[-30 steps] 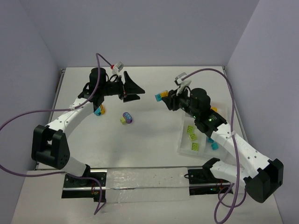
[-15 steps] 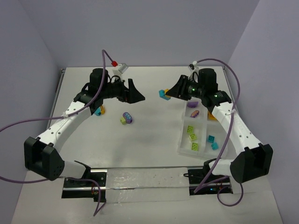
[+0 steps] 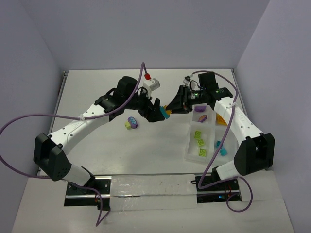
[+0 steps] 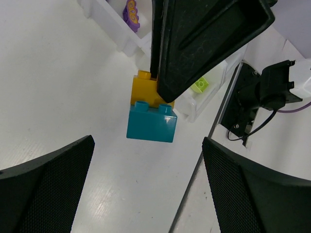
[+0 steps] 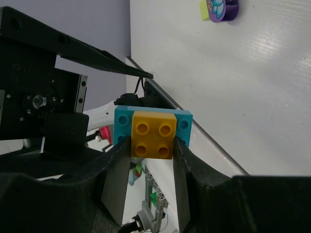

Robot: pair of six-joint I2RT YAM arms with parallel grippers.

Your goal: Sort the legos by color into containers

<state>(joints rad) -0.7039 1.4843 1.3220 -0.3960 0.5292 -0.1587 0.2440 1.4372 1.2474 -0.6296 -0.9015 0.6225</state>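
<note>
**Top external**
- Tray [image 3: 188, 147]: on the right side of the desk [image 3: 97, 160], four compartments.
  - Far-left: purple bricks [image 3: 201, 116].
  - Far-right: an orange brick [image 3: 220, 119], partly under the right arm.
  - Near-left: three lime green bricks [image 3: 200, 142].
  - Near-right: two teal bricks [image 3: 221, 148].
- Orange-teal pair [image 3: 166, 112]: held off the desk at mid-table, left of the tray, between the two arms.
- Right gripper [image 3: 171, 107]: jaws closed on this pair.
- Left gripper [image 3: 158, 115]: just beside the pair on the other side.
- Purple-green pair [image 3: 131, 122]: loose on the desk, left of the grippers.

**Left wrist**
- Left gripper [image 4: 147, 151]: jaws spread wide, holding nothing.
- Orange-teal pair [image 4: 151, 116]: hangs ahead of the jaws, teal half nearest them, orange half pinched by the right arm's black finger [image 4: 204, 43].
- Tray [image 4: 114, 34]: behind the pair. One purple brick and one green brick show in it.

**Right wrist**
- Right gripper [image 5: 151, 150]: jaws clamped on the sides of the orange half. The teal half shows behind it.
- Purple-green pair [image 5: 221, 9]: on the desk at the top edge.

**Progress (judged)**
- Mostly done: every compartment holds a single colour.
- Left to do: three two-colour pairs (one hidden under the left arm) need splitting, and their six halves need dropping in by colour.
</note>
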